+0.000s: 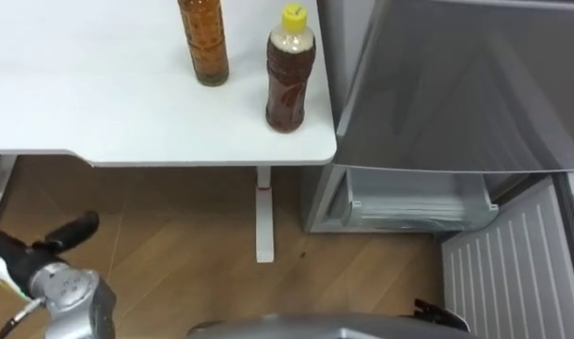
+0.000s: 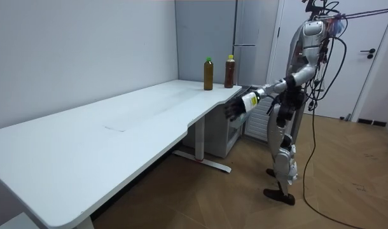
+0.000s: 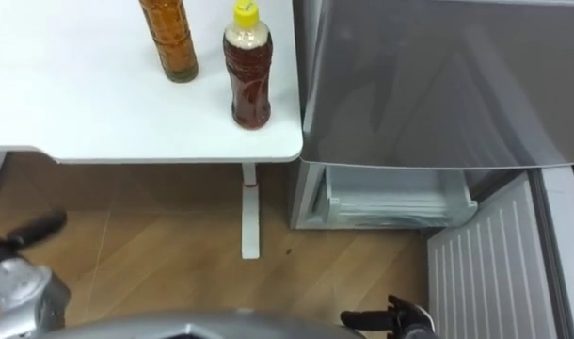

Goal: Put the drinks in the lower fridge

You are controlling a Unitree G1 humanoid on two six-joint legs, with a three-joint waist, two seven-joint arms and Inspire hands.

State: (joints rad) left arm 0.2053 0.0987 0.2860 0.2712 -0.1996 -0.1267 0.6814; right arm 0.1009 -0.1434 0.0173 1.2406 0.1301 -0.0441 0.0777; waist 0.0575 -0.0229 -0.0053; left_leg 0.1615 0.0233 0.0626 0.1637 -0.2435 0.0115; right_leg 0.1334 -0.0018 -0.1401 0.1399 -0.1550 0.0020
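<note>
left eye view: upright yellow-capped bottle (image 1: 290, 71) on the desk (image 1: 99, 104) stands ahead-right of the nearer left hand (image 1: 66, 235), fingers straight, empty.

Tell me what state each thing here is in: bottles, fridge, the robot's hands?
Amber tea bottle with green cap: upright on the white table, capped.
Dark brown tea bottle with yellow cap: upright near the table's corner, capped.
Grey fridge's lower door: swung open.
Clear drawer in the lower fridge: pushed in.
Left hand: low before the table, fingers straight, holding nothing.
Right hand: low before the fridge.
</note>
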